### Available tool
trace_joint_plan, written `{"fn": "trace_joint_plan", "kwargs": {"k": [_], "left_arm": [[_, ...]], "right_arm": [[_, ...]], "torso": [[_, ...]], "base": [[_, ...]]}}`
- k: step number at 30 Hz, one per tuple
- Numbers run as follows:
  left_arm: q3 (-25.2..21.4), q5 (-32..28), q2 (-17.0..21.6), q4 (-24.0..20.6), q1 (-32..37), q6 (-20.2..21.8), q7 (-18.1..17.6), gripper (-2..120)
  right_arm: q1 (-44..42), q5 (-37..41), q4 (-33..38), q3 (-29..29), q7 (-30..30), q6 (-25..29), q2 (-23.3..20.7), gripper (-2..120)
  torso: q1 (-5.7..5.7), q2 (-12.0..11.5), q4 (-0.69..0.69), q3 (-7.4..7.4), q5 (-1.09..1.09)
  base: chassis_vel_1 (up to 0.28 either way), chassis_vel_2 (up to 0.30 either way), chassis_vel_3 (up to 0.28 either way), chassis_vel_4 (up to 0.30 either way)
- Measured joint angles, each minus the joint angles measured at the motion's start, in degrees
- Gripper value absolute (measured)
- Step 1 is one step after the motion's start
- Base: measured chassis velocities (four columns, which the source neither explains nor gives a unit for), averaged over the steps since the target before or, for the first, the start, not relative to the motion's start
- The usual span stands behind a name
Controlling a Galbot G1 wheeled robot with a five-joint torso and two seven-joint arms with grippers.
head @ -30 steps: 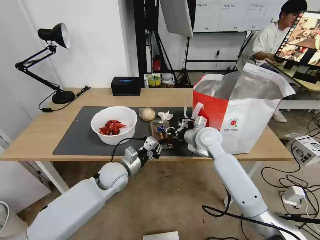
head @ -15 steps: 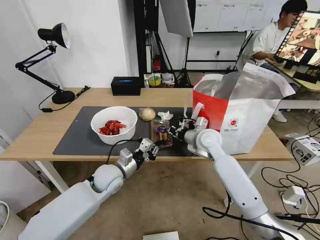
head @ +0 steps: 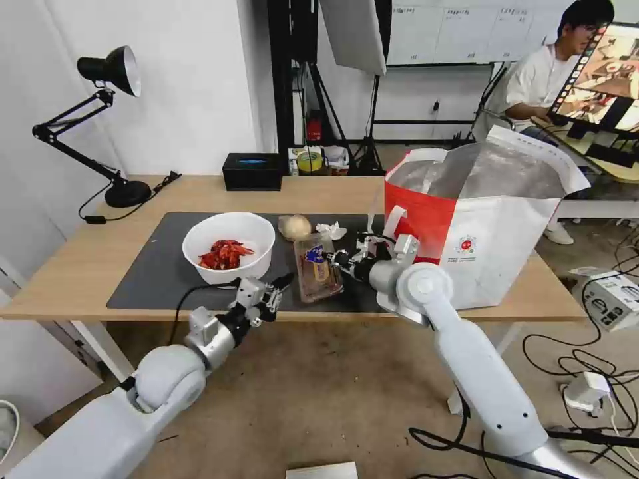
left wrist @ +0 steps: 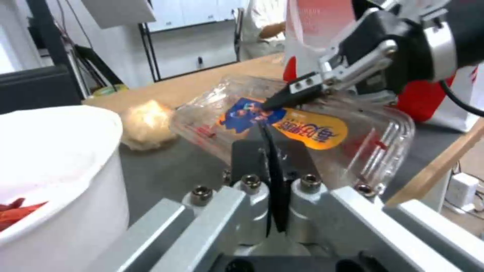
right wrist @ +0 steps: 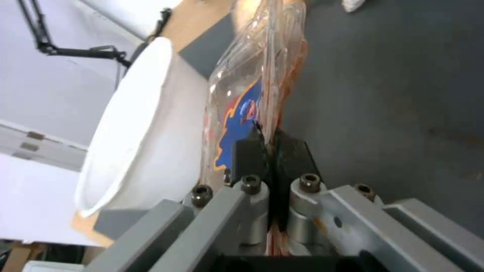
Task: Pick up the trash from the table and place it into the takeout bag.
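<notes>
Left gripper (head: 282, 282) at the table's (head: 80, 266) near edge, about 7 o'clock from the clamshell tray (head: 318, 269); fingers pressed together, holding nothing. Right gripper (head: 335, 256) at 3 o'clock of the tray, pinching its edge; tray tilted above the dark mat (head: 156, 273). White bowl (head: 228, 247) of crayfish shells sits at the tray's 9 o'clock. Beige lump (head: 293, 227) and crumpled tissue (head: 331, 230) lie farther back, around 12. Takeout bag (head: 489, 219) stands open at 3 o'clock.
</notes>
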Motion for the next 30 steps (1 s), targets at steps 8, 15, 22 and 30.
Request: {"fn": "trace_joint_plan", "kwargs": {"k": [8, 15, 22, 30], "left_arm": [[-5.3, 0.8, -1.6, -2.2, 7.8, -2.7, -0.6, 35], [-9.0, 0.9, -3.1, -2.9, 12.5, -3.9, -0.5, 60], [-8.1, 1.3, -4.6, -2.8, 12.8, -4.1, -0.5, 86], [-7.0, 1.3, -5.6, -2.1, 12.6, -4.0, -0.6, 100]], "right_arm": [[-2.6, -3.6, 6.3, 0.9, -5.4, 3.1, -2.3, 0], [-2.3, -3.9, 10.6, 3.7, -11.4, 7.7, -4.7, 0], [0.7, -2.1, 14.2, 6.3, -12.8, 14.7, -7.6, 0], [8.4, -4.3, 13.0, 7.9, -9.6, 21.5, -13.8, 0]], "torso": [[-0.01, 0.0, 0.01, 0.0, 0.0], [0.0, 0.0, 0.01, 0.0, 0.0], [0.0, 0.0, 0.0, 0.0, 0.01], [0.0, 0.0, 0.01, 0.0, 0.0]], "base": [[0.0, 0.0, 0.0, 0.0], [0.0, 0.0, 0.0, 0.0], [0.0, 0.0, 0.0, 0.0], [0.0, 0.0, 0.0, 0.0]]}}
